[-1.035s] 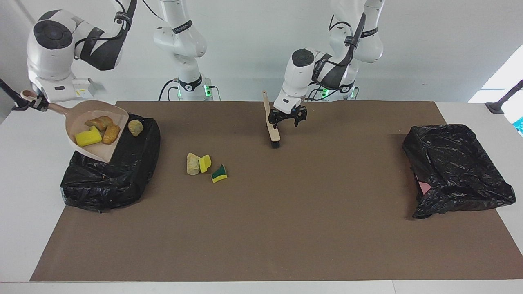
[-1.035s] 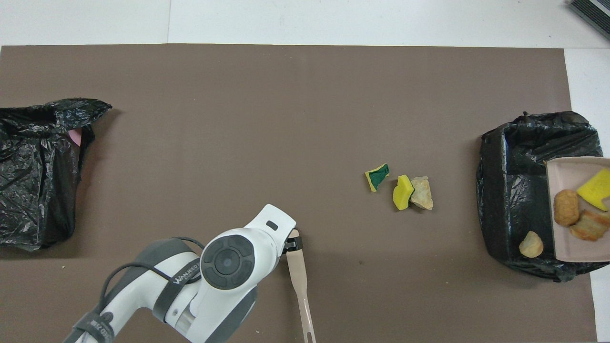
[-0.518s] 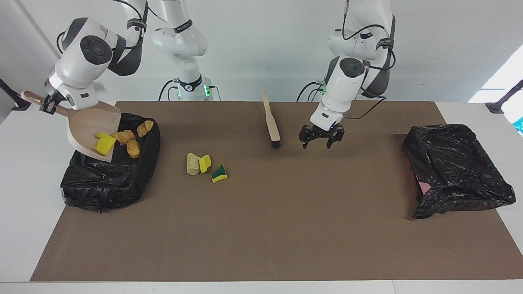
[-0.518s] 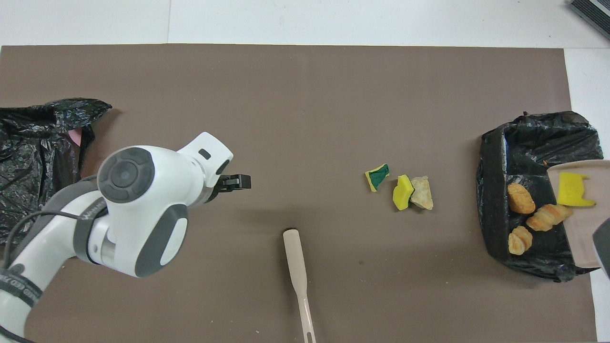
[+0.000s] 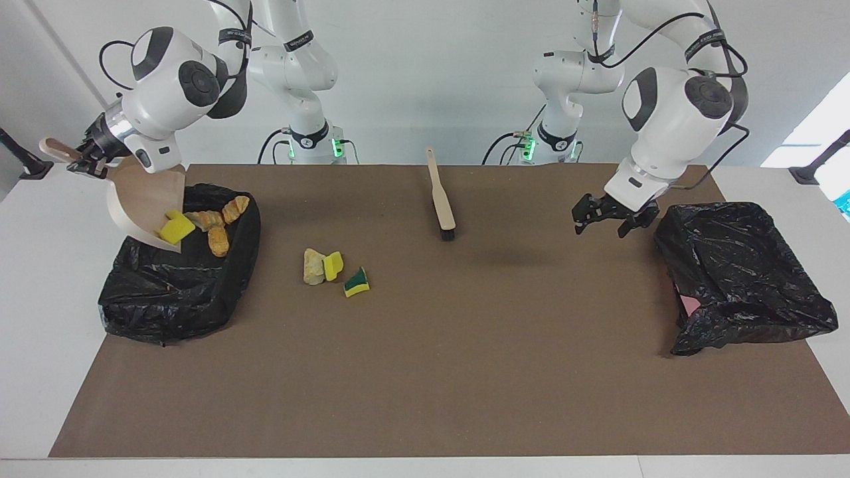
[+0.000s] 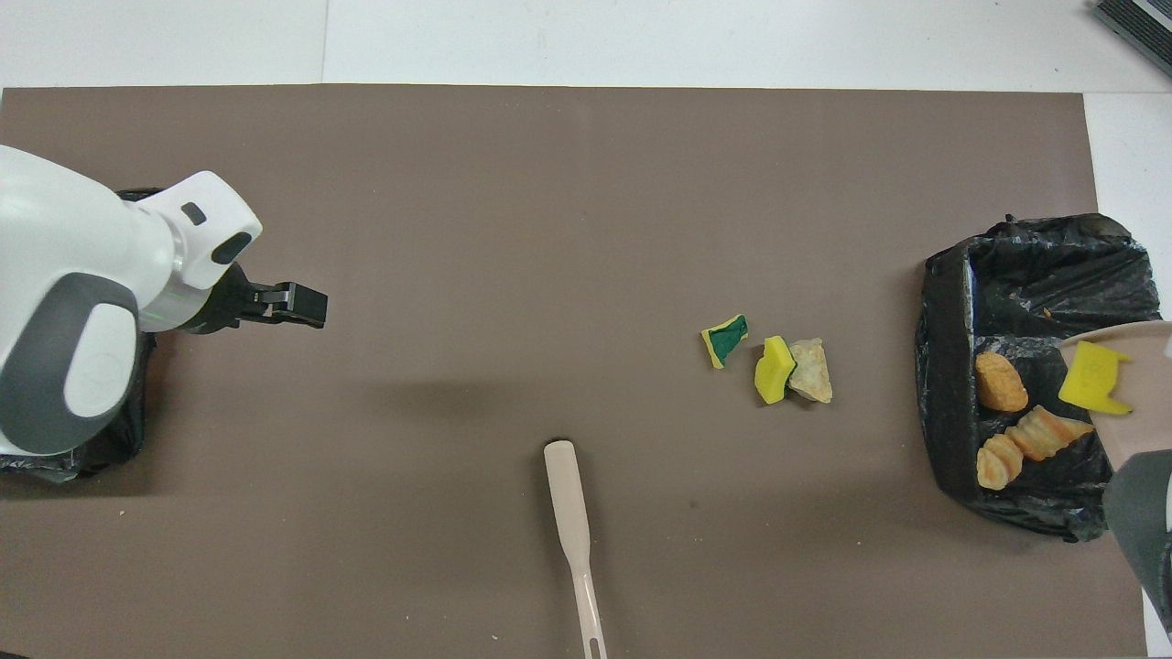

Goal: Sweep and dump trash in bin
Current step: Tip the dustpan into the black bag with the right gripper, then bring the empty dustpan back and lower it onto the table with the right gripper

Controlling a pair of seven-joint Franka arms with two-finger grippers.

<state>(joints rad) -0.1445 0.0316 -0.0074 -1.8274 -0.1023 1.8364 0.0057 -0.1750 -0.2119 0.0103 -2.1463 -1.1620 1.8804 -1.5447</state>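
Observation:
My right gripper is shut on the handle of the beige dustpan, which is tilted steeply over the black-lined bin. A yellow sponge chunk sits at the pan's lower lip. Three orange-brown bread pieces lie in the bin; they also show in the overhead view. A pale beige lump, a yellow sponge and a green-backed sponge lie together on the brown mat. My left gripper is open and empty, raised over the mat beside the other black bag.
The brush lies flat on the mat near the robots, bristles pointing away from them. A second black bag with something pink inside sits at the left arm's end of the table. The brown mat covers most of the table.
My left gripper let go of the brush and swung toward the left arm's end. My right gripper tipped the dustpan further; the bread pieces fell into the bin and the yellow sponge slid to its lip.

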